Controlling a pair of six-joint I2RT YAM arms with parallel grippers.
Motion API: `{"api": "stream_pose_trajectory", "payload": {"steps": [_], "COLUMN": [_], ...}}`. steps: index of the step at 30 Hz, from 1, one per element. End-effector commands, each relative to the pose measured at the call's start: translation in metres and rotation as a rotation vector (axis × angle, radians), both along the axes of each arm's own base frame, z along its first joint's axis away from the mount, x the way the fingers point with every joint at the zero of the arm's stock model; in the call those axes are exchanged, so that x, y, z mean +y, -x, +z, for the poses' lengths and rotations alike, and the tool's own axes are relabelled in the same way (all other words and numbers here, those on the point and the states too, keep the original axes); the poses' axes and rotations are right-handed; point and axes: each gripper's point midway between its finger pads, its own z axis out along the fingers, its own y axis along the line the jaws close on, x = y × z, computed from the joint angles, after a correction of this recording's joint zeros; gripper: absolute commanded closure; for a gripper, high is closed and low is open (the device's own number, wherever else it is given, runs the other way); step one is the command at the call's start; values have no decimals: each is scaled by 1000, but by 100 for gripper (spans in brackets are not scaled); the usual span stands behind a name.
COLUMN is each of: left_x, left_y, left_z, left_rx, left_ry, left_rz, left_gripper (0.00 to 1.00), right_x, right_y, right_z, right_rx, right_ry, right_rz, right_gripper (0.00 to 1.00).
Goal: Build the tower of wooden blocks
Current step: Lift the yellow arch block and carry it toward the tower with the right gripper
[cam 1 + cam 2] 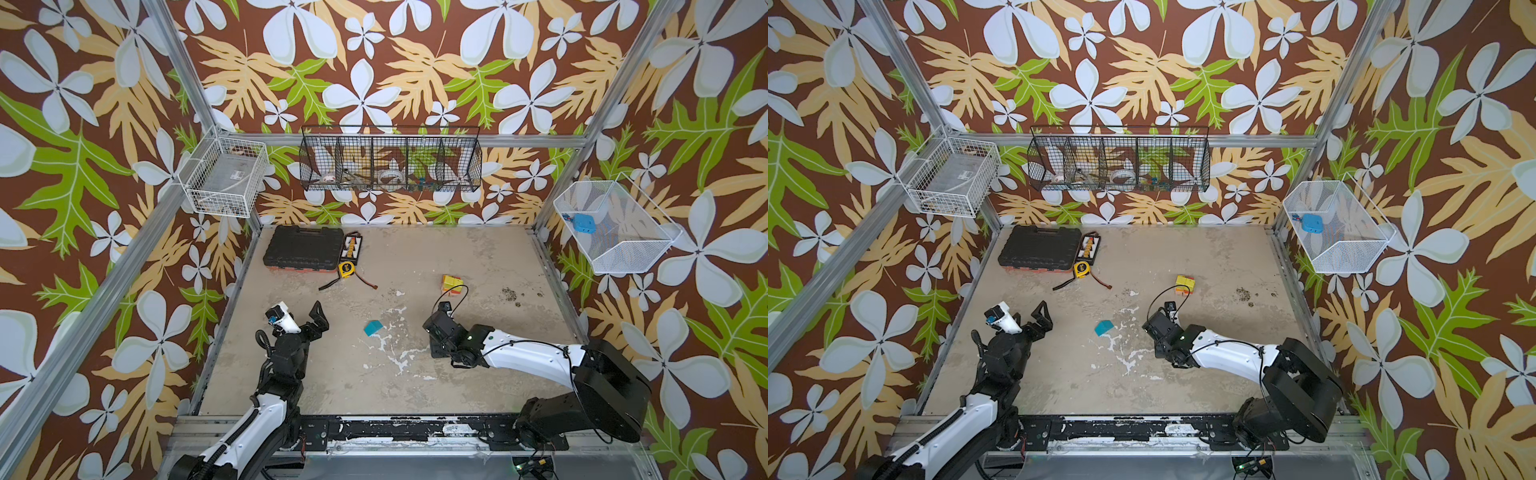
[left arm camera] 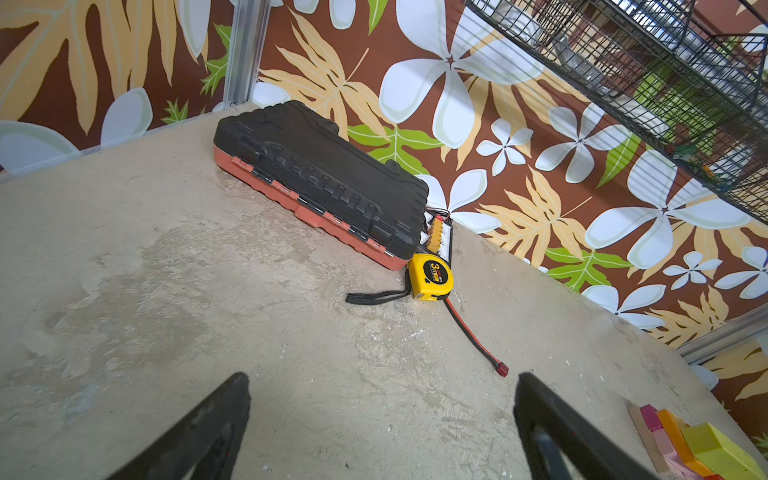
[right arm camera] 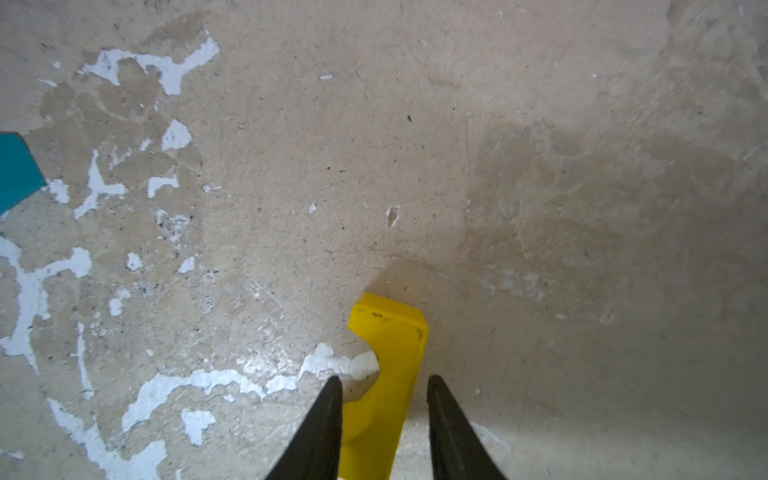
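R gripper point(image 3: 383, 377) straddles yellow arch point(image 3: 390, 328), robot-side of tower point(image 1: 451, 284); grip unclear. L gripper point(image 2: 382, 374) spread wide, empty, well left of tower. Risk: pinch lands on arch cutout, so block twists and slips on lift.

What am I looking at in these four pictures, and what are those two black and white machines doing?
Those are two robot arms, the left arm and the right arm, mounted at the near edge of a table. Two pictures come from two cameras overhead and show nearly the same view. The other two come from cameras on the arms' wrists. On the table lie a black case, a yellow tape measure, a teal block and a small stack of coloured blocks. The left tool is open and empty. The right tool has its fingers on either side of a yellow arched block on the table. Whether it grips the block yet, I cannot tell.
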Motion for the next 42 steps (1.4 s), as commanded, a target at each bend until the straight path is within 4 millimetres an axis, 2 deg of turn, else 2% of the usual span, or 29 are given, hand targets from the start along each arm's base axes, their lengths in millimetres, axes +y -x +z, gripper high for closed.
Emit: {"api": "stream_pose_trajectory", "payload": {"steps": [1, 7, 13, 19, 23, 26, 29, 33, 37, 38, 40, 42], "left_x": [-2, -1, -1, -2, 0, -1, -2, 0, -2, -1, -1, 0], "left_y": [-1, 0, 0, 0, 0, 0, -1, -1, -1, -1, -1, -1], "left_z": [5, 4, 4, 4, 4, 4, 5, 4, 4, 4, 4, 4], "left_rx": [-21, -20, -22, -22, -23, -22, -23, -21, -18, -20, -20, -20], "left_ry": [8, 9, 9, 10, 10, 9, 9, 9, 8, 8, 7, 8], "left_rz": [-11, -6, -4, -12, -2, -5, -9, -2, -8, -7, -3, -1], "left_gripper": [0, 0, 0, 0, 0, 0, 0, 0, 0, 0, 0, 0], "right_x": [-1, -2, -15, -49, -64, -57, -43, -20, -17, -17, -19, -16], "right_y": [-2, -4, -5, -9, -9, -11, -14, -18, -19, -20, -22, -24], "right_z": [-3, -6, -10, 8, 3, -11, -22, -20, -13, -9, 4, 16], "right_rx": [-5, 1, 23, 0, 43, 55, 53, 22, -5, -13, -33, -48], "right_ry": [5, 34, 148, 475, 722, 805, 832, 874, 809, 762, 660, 529], "right_rz": [-12, -10, -20, -77, -75, -42, -6, 40, 24, 17, 1, 10], "right_gripper": [68, 86, 96, 98, 100, 100, 100, 100, 100, 97, 83, 77]}}
